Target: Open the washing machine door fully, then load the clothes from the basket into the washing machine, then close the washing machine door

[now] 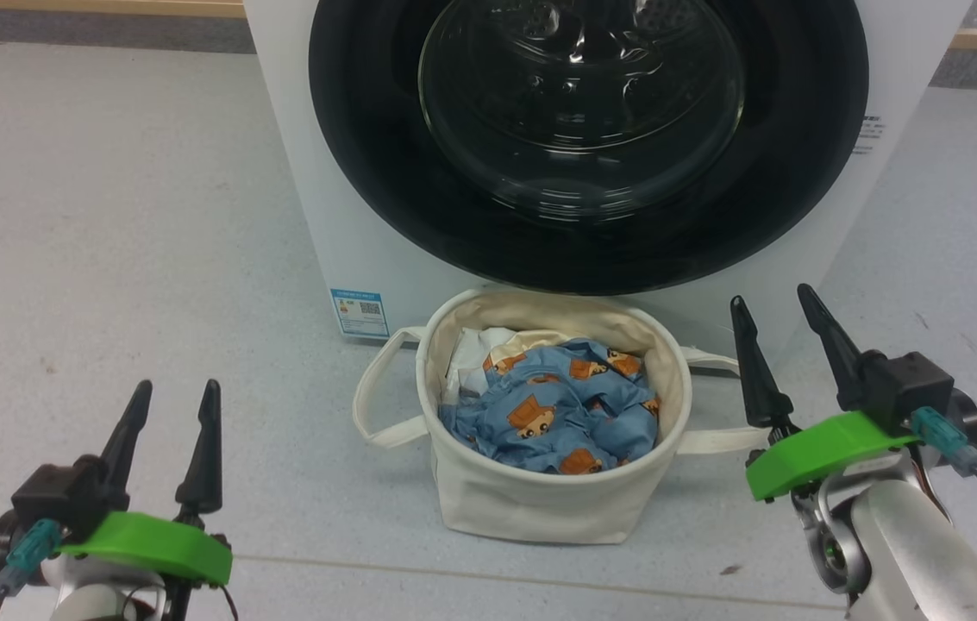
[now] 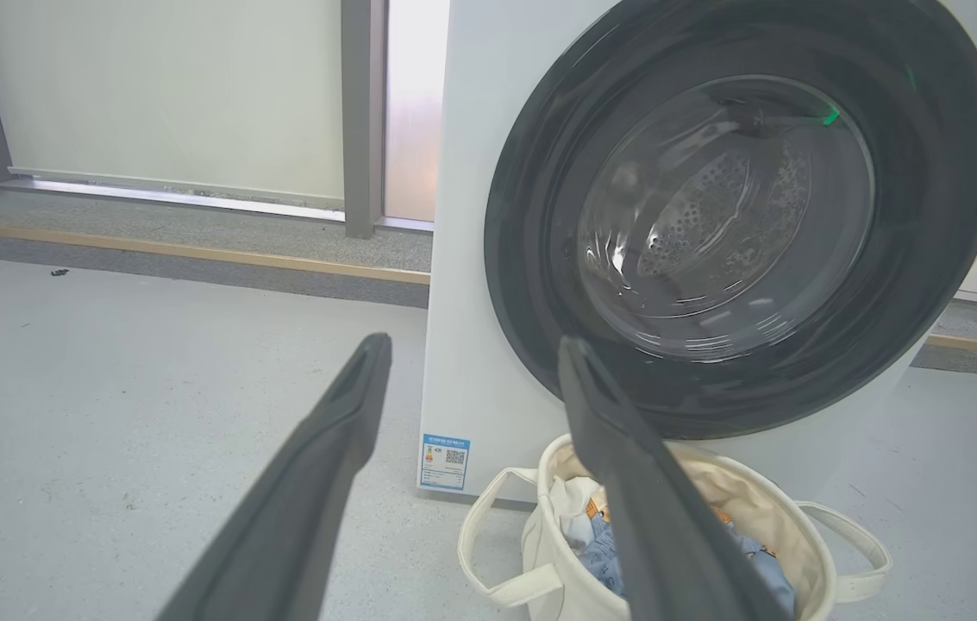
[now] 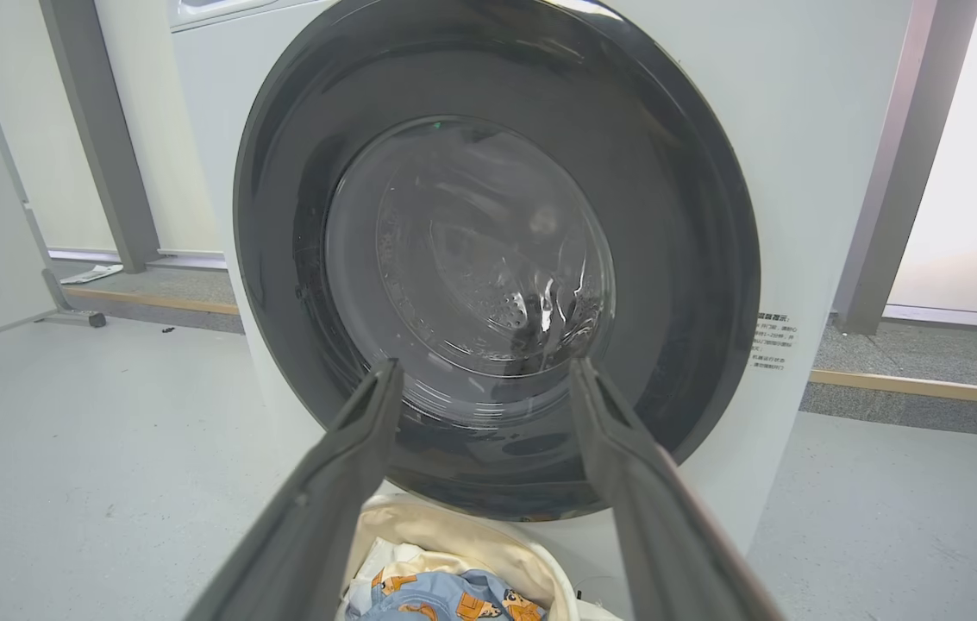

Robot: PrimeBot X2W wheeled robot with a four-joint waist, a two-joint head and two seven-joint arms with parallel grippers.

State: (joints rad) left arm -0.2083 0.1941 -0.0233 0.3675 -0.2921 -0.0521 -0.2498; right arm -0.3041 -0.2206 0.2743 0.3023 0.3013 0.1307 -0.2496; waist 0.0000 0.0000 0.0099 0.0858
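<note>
— Is the washing machine door (image 1: 350,129) open?
— No, it sits shut, flush against the washing machine (image 1: 341,241).
— And the clothes?
— The blue bear-print clothes (image 1: 557,414) lie crumpled in the basket (image 1: 540,509), on the floor just in front of the machine, below its door.
— The claws?
— The left claw (image 1: 178,385) is spread and empty, well out from the machine's front, on the left. The right claw (image 1: 771,295) is spread and empty too, near the machine's lower right corner.
</note>
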